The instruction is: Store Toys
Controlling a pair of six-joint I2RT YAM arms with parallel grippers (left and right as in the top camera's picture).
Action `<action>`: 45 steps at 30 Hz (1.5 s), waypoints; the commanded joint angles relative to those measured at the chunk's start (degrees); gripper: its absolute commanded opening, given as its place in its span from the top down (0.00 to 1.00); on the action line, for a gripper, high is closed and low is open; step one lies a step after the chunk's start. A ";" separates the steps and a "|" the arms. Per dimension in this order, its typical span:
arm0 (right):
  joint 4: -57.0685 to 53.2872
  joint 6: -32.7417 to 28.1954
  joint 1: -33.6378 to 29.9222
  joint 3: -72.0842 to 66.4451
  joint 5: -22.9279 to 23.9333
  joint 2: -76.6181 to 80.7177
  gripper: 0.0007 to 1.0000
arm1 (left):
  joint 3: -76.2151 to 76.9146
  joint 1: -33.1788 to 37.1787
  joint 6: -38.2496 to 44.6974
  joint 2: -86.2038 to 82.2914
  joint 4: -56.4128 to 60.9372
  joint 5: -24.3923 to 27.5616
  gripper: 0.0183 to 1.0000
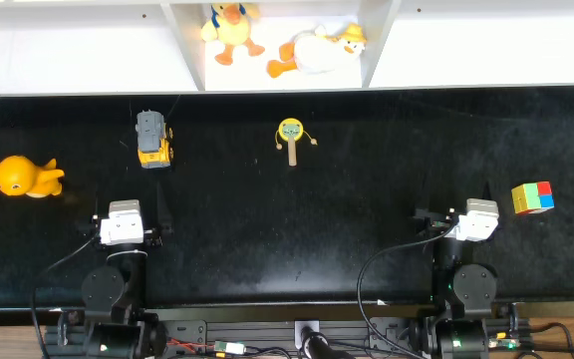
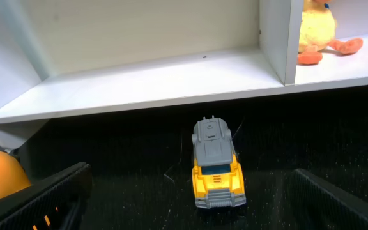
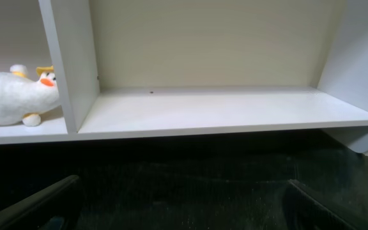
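Note:
A yellow and grey toy truck (image 1: 153, 139) stands on the black table (image 1: 367, 239), straight ahead of my left gripper (image 1: 124, 213) and apart from it. In the left wrist view the truck (image 2: 216, 167) sits between and beyond the spread fingers (image 2: 50, 195). An orange duck (image 1: 26, 178) lies at the far left. A green rattle (image 1: 291, 135) lies mid-table. A coloured cube (image 1: 532, 197) rests to the right of my right gripper (image 1: 472, 213), whose fingers (image 3: 37, 204) stand wide with nothing between them. Both grippers are open and raised near the arm bases.
A white shelf (image 1: 88, 50) runs along the table's far edge. Its middle compartment holds a yellow duck plush (image 1: 231, 28) and a white duck plush (image 1: 315, 50). The side compartment facing the right gripper (image 3: 222, 112) is bare.

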 commanded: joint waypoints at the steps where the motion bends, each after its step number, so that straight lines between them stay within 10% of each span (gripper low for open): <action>1: 0.31 0.02 0.33 -0.74 0.26 -0.63 0.01 | -0.31 -0.20 0.83 -0.74 0.20 -0.63 0.00; 45: 0.28 0.02 0.33 -0.74 0.26 -0.63 0.00 | -0.28 0.28 -6.29 -0.72 0.26 -1.09 0.00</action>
